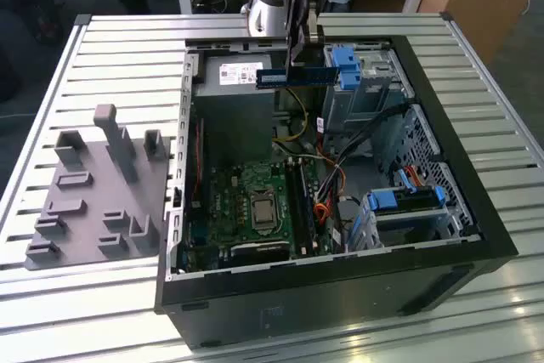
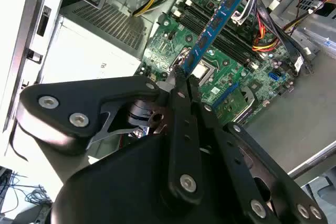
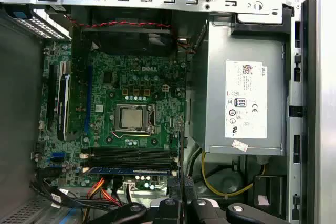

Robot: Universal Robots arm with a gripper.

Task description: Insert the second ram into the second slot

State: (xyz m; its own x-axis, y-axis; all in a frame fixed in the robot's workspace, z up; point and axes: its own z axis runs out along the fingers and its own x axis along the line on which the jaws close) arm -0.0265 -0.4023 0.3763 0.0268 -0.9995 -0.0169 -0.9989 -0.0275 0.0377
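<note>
My gripper (image 1: 296, 64) is shut on the second ram (image 1: 293, 76), a thin blue circuit-board stick. It hangs level above the open computer case, over the power supply end. In the second wrist view the ram (image 2: 215, 24) sticks out from my fingers (image 2: 181, 85), with its dark chips showing and the green motherboard (image 2: 231, 72) below it. The dark memory slots (image 3: 131, 156) lie side by side next to the processor socket (image 3: 131, 117). A blue stick (image 3: 131, 171) sits in the outermost one. I cannot tell which is the second slot.
The black case (image 1: 340, 286) lies open on a slatted metal table (image 1: 127, 48). Inside are a grey power supply (image 1: 238, 82), light-blue drive-bay latches (image 1: 348, 65) and loose cables (image 1: 340, 176). A grey fixture block (image 1: 93, 201) stands on the exterior view's left.
</note>
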